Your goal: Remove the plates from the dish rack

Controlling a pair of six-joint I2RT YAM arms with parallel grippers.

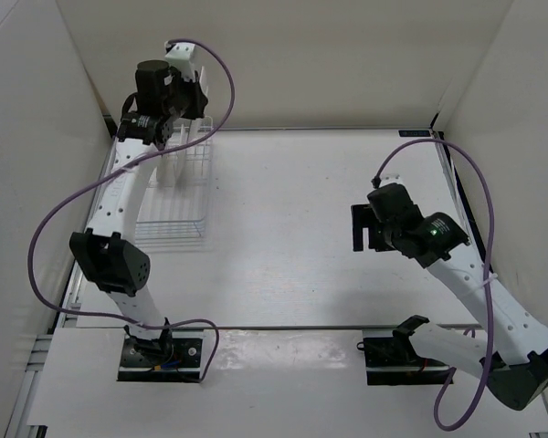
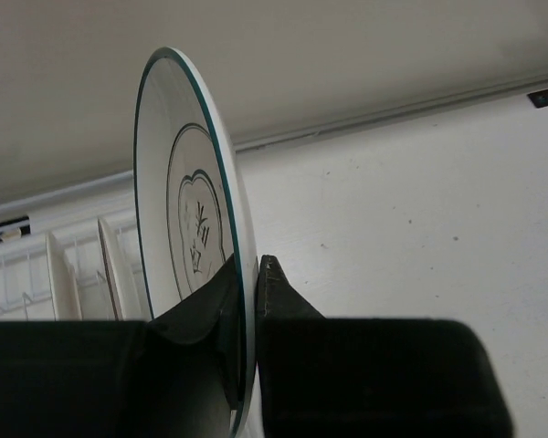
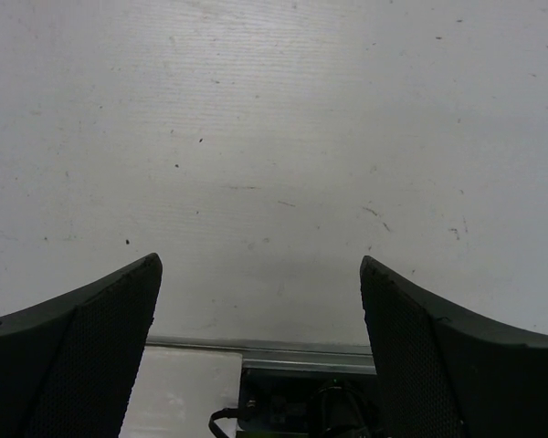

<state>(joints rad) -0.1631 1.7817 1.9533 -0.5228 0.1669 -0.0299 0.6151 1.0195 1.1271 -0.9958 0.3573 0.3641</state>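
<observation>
Pinching the lower rim of a white plate (image 2: 178, 164) with green rings, the left gripper (image 2: 247, 292) holds it upright at the far end of the dish rack (image 1: 175, 196), where two more plates (image 2: 59, 278) stand. The right gripper (image 3: 260, 269) hangs with its fingers wide apart over the table (image 3: 274, 137).

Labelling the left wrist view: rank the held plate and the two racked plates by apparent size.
1. The held plate, largest, though nearest the camera.
2. The left racked plate and the right racked plate look alike, partly hidden; unranked.
</observation>
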